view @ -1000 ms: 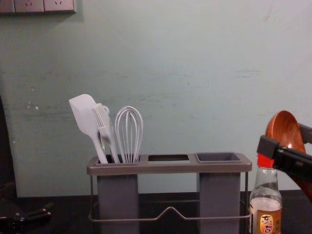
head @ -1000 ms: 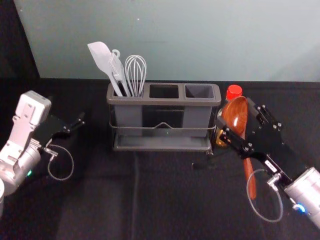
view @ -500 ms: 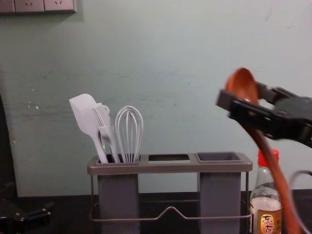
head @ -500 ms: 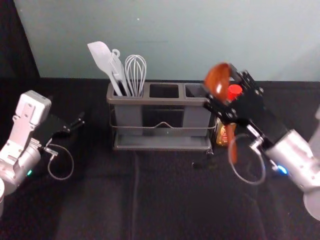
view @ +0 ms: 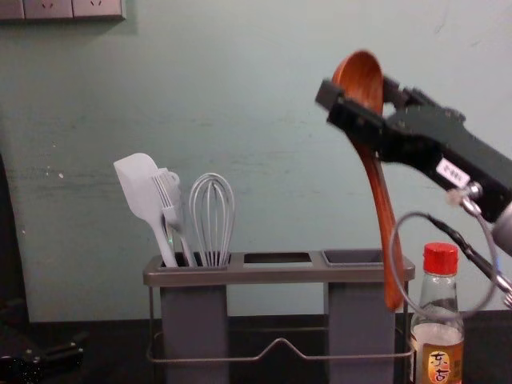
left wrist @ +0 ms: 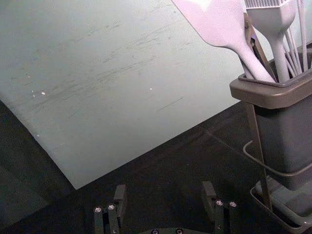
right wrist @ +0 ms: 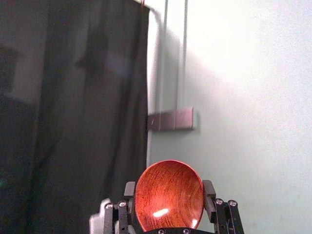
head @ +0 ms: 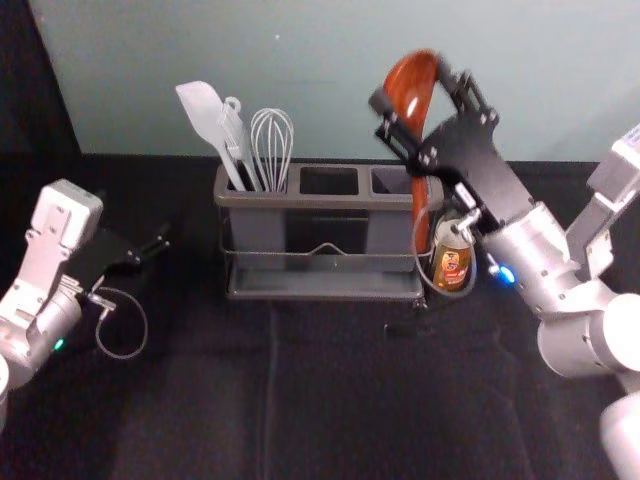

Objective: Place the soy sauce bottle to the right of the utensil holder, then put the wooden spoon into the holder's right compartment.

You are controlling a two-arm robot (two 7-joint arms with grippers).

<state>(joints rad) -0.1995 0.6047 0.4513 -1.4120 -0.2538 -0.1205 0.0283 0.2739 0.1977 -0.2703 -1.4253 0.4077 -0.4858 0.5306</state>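
Tabletop (head: pixel 330 400): R claw (head: pixel 412 84) tight on 1 spoon (view: pixel 382 216) near holder (head: pixel 290 203) (+1 btl (head: pixel 452 268)), L claw (head: pixel 140 218) wide, far L.

A scuffed, pale green wall (view: pixel 280 120) rose behind the black tabletop (head: pixel 340 400), with sockets (view: pixel 48 10) high on its left and a dark curtain (right wrist: pixel 87 112) alongside.

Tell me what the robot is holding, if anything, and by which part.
The right gripper holds the wooden spoon by its bowl, with the handle hanging down. The left gripper is open and holds nothing.
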